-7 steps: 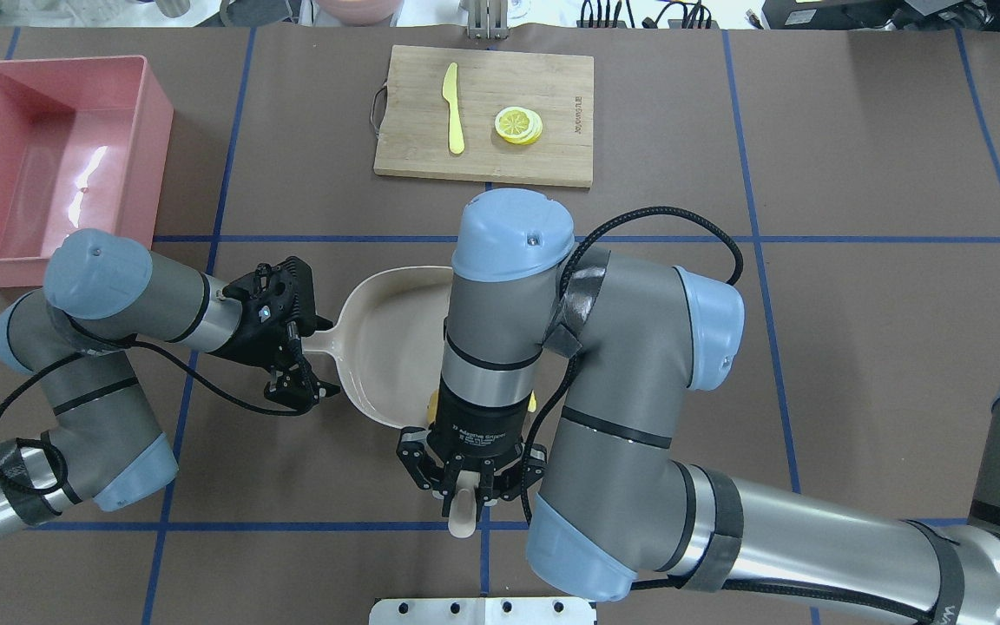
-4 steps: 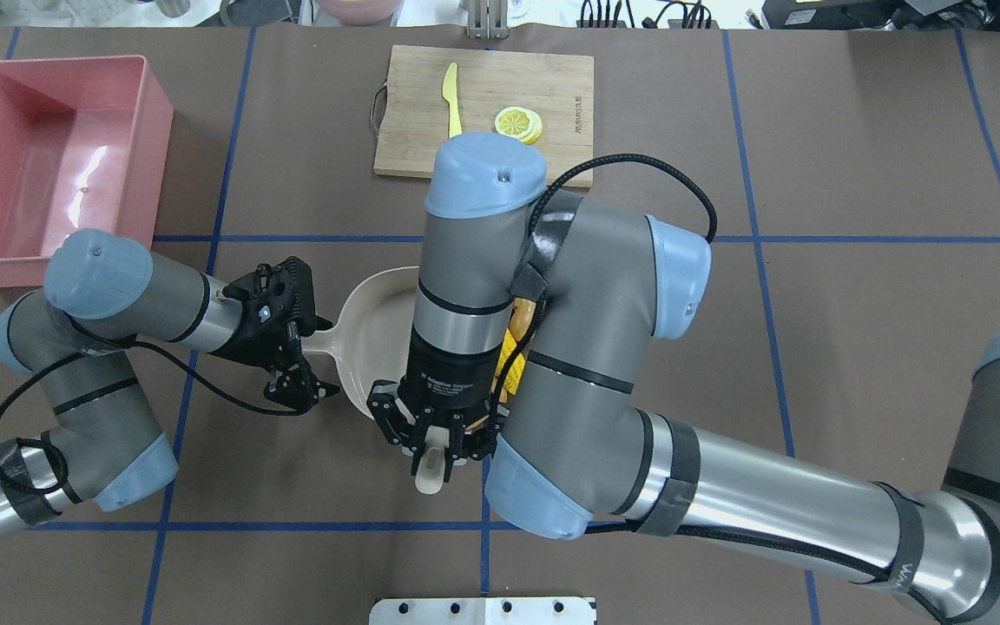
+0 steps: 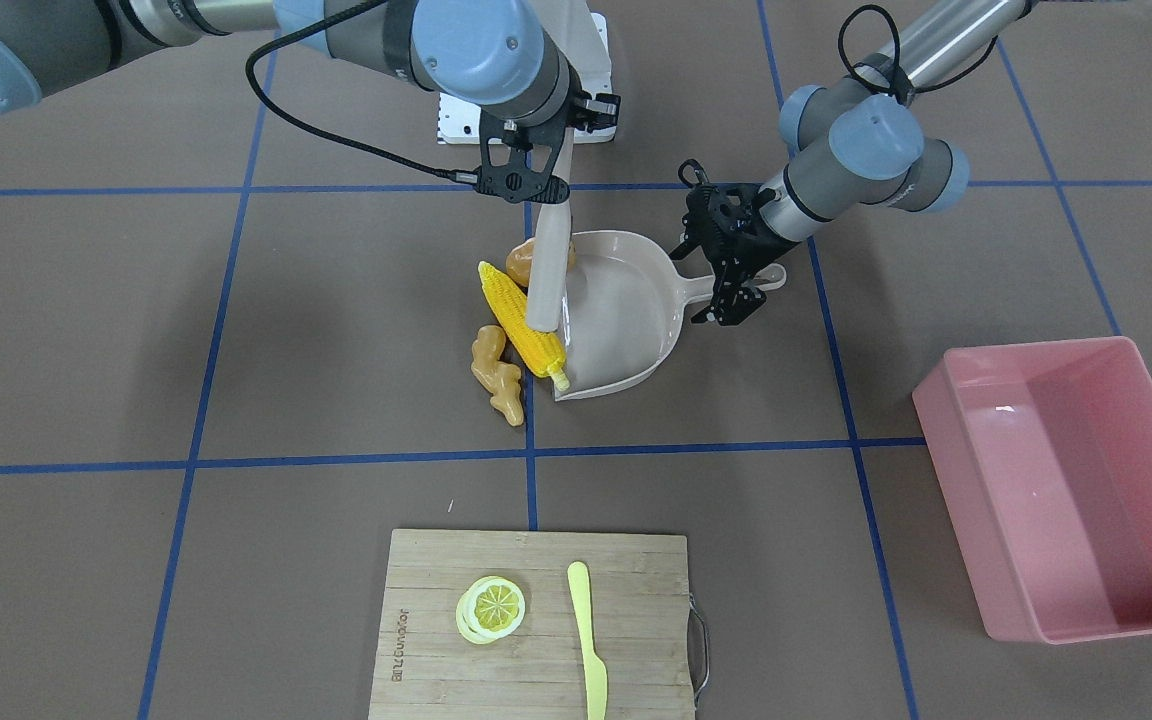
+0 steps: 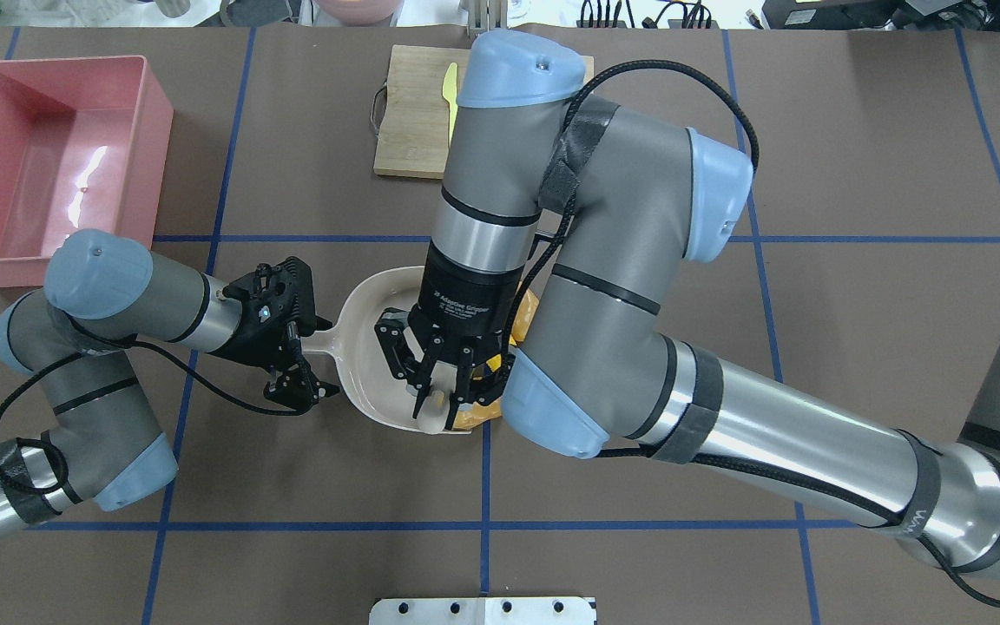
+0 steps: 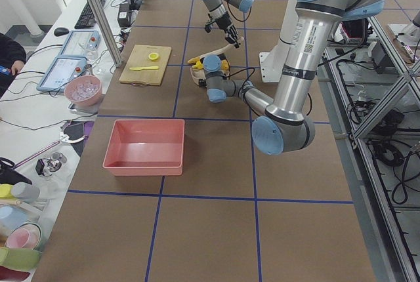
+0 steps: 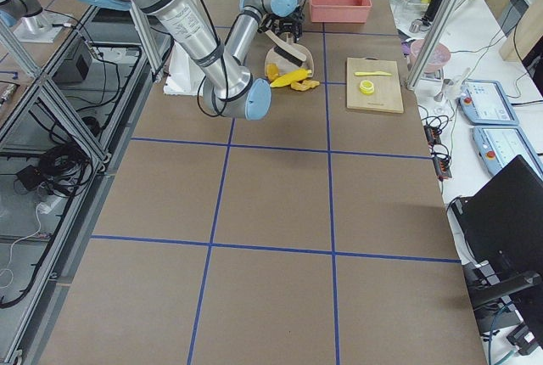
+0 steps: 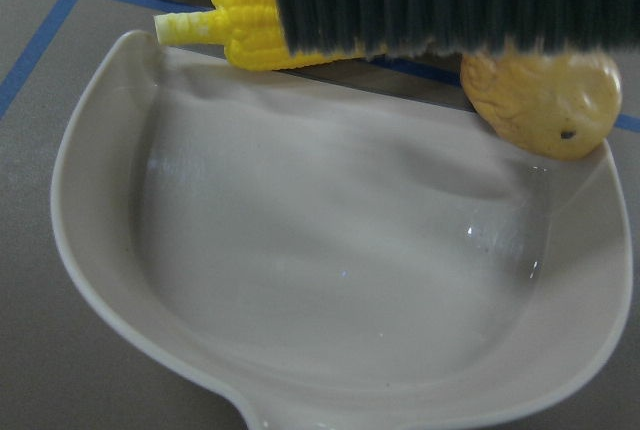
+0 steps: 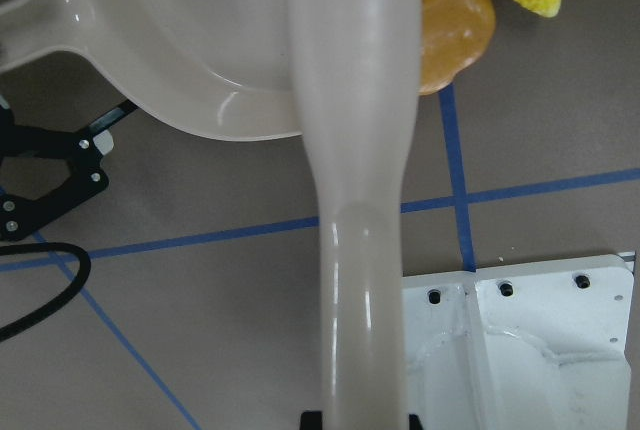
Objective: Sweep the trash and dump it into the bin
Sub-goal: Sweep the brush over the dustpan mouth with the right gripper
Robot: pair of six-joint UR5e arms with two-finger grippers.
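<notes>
My right gripper (image 3: pixel 539 185) (image 4: pixel 439 392) is shut on the beige handle of a hand brush (image 3: pixel 550 262) (image 8: pixel 355 150). Its dark bristles (image 7: pixel 450 0) stand at the open lip of the beige dustpan (image 3: pixel 636 325) (image 4: pixel 370 343) (image 7: pixel 300 280). The yellow corn cob (image 3: pixel 522 325) (image 7: pixel 250 20) and the brown-orange potato (image 3: pixel 519 262) (image 7: pixel 540 100) (image 8: pixel 455 30) lie against that lip. The tan ginger root (image 3: pixel 496 375) lies just beyond the corn. My left gripper (image 3: pixel 733 298) (image 4: pixel 300 386) is open around the dustpan's handle. The pink bin (image 3: pixel 1066 490) (image 4: pixel 49 165) is empty.
A bamboo cutting board (image 3: pixel 536 630) with a lemon slice (image 3: pixel 491 608) and a yellow knife (image 3: pixel 588 640) lies across the table from me. In the overhead view my right arm hides most of the board (image 4: pixel 404 113). A white mounting plate (image 4: pixel 483 610) sits at the near edge.
My right arm has swung away from me and leftward, drawing the brush in over the dustpan's mouth and covering the lemon slice. The left arm and dustpan have not moved.
</notes>
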